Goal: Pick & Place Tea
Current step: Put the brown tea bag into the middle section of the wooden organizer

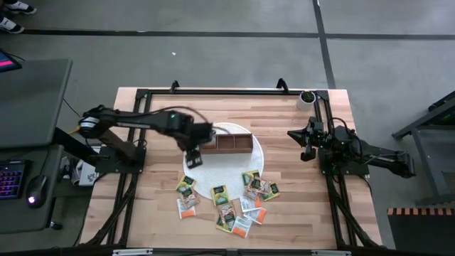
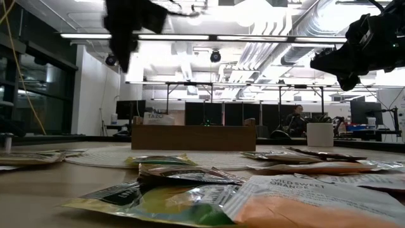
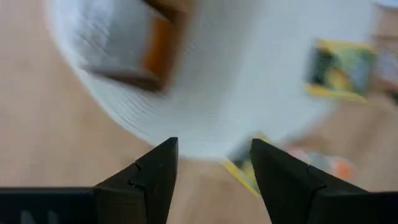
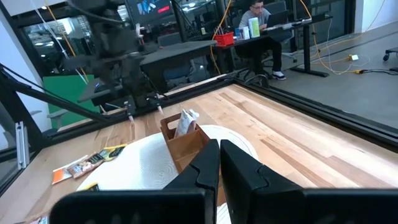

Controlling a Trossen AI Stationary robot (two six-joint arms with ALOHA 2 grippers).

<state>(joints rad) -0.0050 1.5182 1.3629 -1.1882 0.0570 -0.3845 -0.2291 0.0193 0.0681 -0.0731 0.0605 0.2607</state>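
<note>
Many small tea packets (image 1: 231, 203) lie loose on the wood table near its front edge, some overlapping the round white mat (image 1: 213, 174). A wooden three-compartment box (image 1: 226, 142) stands on the mat, and one packet (image 4: 185, 122) stands upright in its left end compartment. My left gripper (image 3: 214, 152) hangs open above the mat, just in front of the box's left end (image 1: 193, 155), with nothing between its fingers. My right gripper (image 4: 219, 155) is shut and empty, level above the table's right side (image 1: 307, 141).
A small white cup (image 1: 306, 98) stands at the far right corner. A black frame (image 1: 227, 91) runs round the table's edges. In the low view the packets (image 2: 253, 190) crowd the foreground before the box (image 2: 193, 137). A person sits at a desk (image 4: 258, 15) beyond the table.
</note>
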